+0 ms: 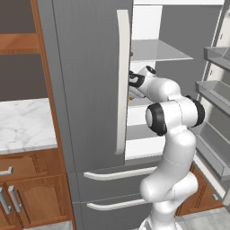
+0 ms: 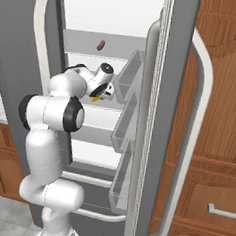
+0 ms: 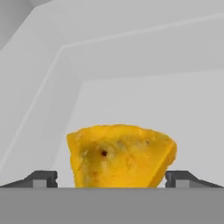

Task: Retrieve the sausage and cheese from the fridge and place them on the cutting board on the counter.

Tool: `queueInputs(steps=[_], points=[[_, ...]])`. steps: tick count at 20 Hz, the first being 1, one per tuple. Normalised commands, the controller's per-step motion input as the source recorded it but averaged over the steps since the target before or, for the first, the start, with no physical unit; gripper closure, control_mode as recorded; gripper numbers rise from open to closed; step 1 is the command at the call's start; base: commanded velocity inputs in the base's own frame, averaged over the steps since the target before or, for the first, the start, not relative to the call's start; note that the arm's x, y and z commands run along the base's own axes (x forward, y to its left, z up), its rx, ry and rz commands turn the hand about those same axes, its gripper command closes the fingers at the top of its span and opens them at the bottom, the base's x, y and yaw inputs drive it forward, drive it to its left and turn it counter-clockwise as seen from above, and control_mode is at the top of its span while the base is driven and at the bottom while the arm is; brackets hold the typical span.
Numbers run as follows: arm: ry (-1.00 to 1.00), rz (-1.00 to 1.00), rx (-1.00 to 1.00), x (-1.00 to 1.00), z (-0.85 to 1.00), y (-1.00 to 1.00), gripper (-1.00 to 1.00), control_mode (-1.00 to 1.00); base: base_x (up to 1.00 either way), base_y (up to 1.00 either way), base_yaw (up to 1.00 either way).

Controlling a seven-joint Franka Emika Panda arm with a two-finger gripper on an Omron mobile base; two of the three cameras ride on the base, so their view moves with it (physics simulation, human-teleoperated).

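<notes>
Gripper [image 3: 112,177] inside the fridge [image 1: 90,90], fingers spread wide on both sides of the cheese [image 3: 120,155]

Fingertips [image 3: 43,178] stand far apart, one at each side of the yellow wedge, with a thin gap, so they do not squeeze it; contact I cannot tell. The cheese has a rough, crumbly yellow surface and lies on a smooth white shelf; its lower part is cut off in the hand view. In the right base view only a small yellow bit shows under the hand. The sausage [image 2: 100,45], small, reddish-brown and rounded, lies on the shelf above. The marble counter [image 1: 22,123] is left of the fridge
</notes>
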Motion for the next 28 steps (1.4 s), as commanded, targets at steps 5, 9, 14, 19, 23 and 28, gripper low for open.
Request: queueInputs(steps=[5, 9, 14, 19, 23, 28], points=[[0.03, 0.0, 0.0, 0.12, -0.14, 0.01, 1.0, -1.0, 0.0, 0.0, 0.0], [0.05, 0.0, 0.0, 0.0, -0.22, 0.0, 1.0, -1.0, 0.0, 0.0, 0.0], [0.02, 0.0, 0.0, -0.01, -0.25, 0.0, 1.0, -1.0, 0.0, 0.0, 0.0], [0.02, 0.0, 0.0, -0.02, -0.18, -0.11, 1.0, -1.0, 0.0, 0.0, 0.0], [0.0, -0.03, 0.0, -0.12, -0.04, -0.23, 1.0, -1.0, 0.0, 0.0, 0.0], [0.0, -0.05, 0.0, -0.17, 0.0, -0.17, 1.0, -1.0, 0.0, 0.0, 0.0]])
